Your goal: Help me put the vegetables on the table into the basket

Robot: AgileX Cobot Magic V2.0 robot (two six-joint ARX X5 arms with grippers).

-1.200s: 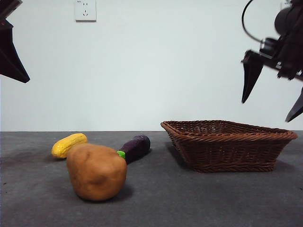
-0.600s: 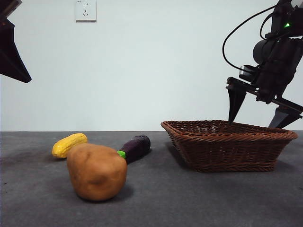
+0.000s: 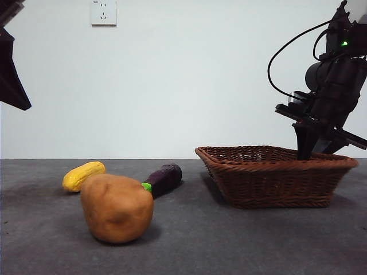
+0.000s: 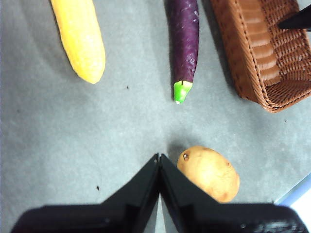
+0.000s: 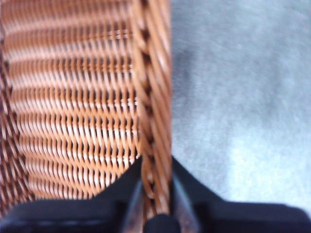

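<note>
The dark grey counter (image 3: 241, 240) fills the lower part of the front view under a pale wall that carries a white socket plate (image 3: 103, 12). On the right of the counter stands the brown wicker basket (image 3: 275, 177), with nothing showing inside it in any view. The right gripper (image 3: 314, 150) reaches down at the basket's far right side; in the right wrist view its fingers (image 5: 127, 187) stand one on each side of the braided rim (image 5: 154, 97), closed on that rim, one finger inside the basket and the other outside over the counter. The left gripper (image 4: 159, 158) hangs high above the left half of the counter, showing in the front view only as a black tip at the upper left edge; its fingers are closed tip to tip and grip nothing. All three vegetables lie on the counter, left of the basket and outside it. The orange-brown potato (image 3: 117, 208) sits nearest the camera, well apart from the basket. Behind it and to its right lies the purple eggplant (image 3: 164, 178), its green stem end pointing toward the near side. The yellow corn cob (image 3: 84, 175) lies far left, apart from the eggplant and behind the potato.
</note>
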